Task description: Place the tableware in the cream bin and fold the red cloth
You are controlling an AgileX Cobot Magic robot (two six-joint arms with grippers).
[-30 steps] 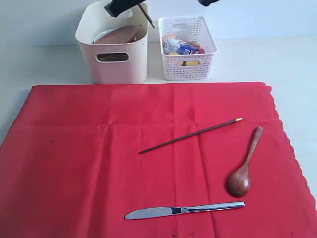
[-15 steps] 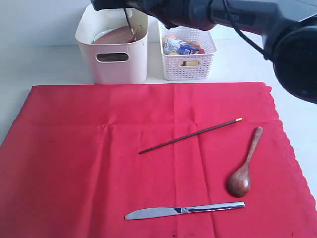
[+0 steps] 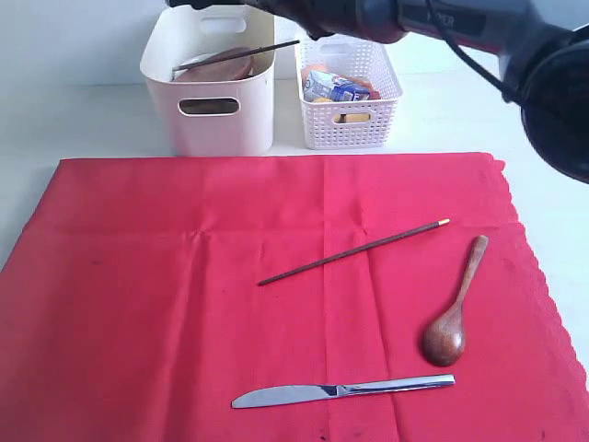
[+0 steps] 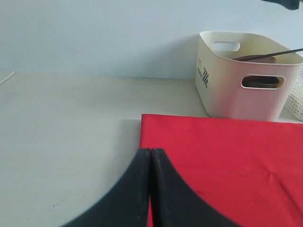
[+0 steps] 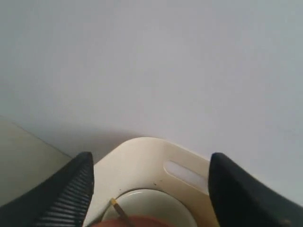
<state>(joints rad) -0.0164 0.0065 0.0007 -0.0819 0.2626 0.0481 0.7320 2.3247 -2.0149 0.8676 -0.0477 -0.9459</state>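
Observation:
The cream bin (image 3: 210, 109) (image 4: 226, 85) (image 5: 142, 161) stands behind the red cloth (image 3: 184, 295) (image 4: 222, 161). In it are the pale bowl (image 5: 156, 203), the brown plate (image 3: 221, 64) and one chopstick (image 3: 241, 52) (image 4: 272, 53) (image 5: 118, 213) leaning over the rim. The steel cup is hidden. On the cloth lie the other chopstick (image 3: 354, 251), the wooden spoon (image 3: 453, 308) and the knife (image 3: 342, 390). My right gripper (image 5: 150, 158) hangs open and empty above the bin; its arm (image 3: 386, 14) crosses the top. My left gripper (image 4: 150, 152) is shut, empty, over the cloth's corner.
A white lattice basket (image 3: 350, 92) with food items and a small carton stands right of the cream bin. Pale tabletop (image 4: 61, 123) surrounds the cloth. The cloth's scalloped edge (image 3: 543, 276) runs down the right side.
The right gripper carried a chopstick over the cream bin and let it go; the chopstick now rests in the bin against the rim, and the jaws stand open.

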